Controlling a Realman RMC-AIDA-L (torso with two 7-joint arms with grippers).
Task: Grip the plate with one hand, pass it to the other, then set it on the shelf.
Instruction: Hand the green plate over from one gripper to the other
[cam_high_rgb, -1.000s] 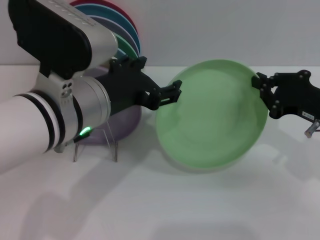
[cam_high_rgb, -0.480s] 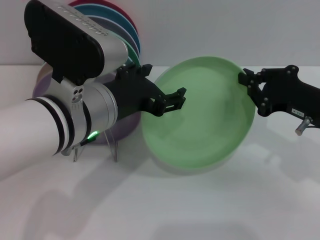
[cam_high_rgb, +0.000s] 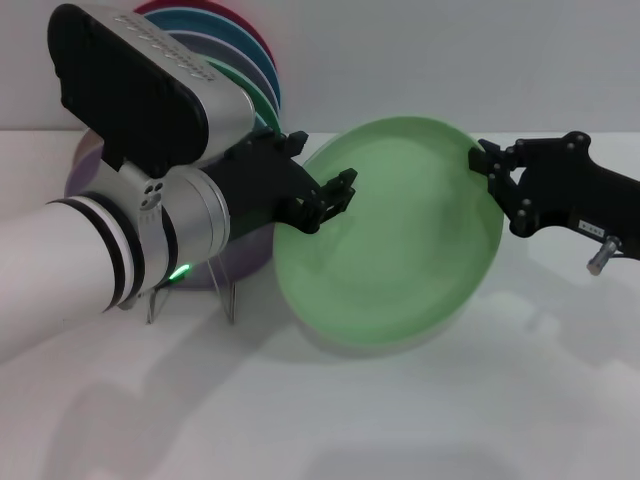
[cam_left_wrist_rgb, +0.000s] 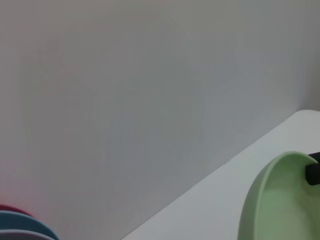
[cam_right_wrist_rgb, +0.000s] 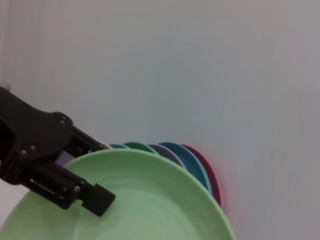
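The pale mint-green plate (cam_high_rgb: 400, 250) hangs tilted in the air over the table. My right gripper (cam_high_rgb: 492, 175), slim and black, is shut on its upper right rim. My left gripper (cam_high_rgb: 332, 198), on the bulky silver and white arm with the green light, is open at the plate's left rim. In the right wrist view the left gripper (cam_right_wrist_rgb: 102, 172) has one finger in front of the plate (cam_right_wrist_rgb: 150, 205) and one behind the rim. The left wrist view shows the plate's edge (cam_left_wrist_rgb: 275, 200). The clear rack (cam_high_rgb: 228, 295) stands behind and below my left arm.
The rack holds several upright plates, among them a lilac one (cam_high_rgb: 250, 250) in front and darker green, blue and red ones (cam_high_rgb: 255, 60) behind; they also show in the right wrist view (cam_right_wrist_rgb: 195, 162). A pale wall rises close behind the white table (cam_high_rgb: 400, 420).
The right gripper has carried the plate to the left, and its left rim now sits between the left gripper's fingers. The left arm has shifted slightly down.
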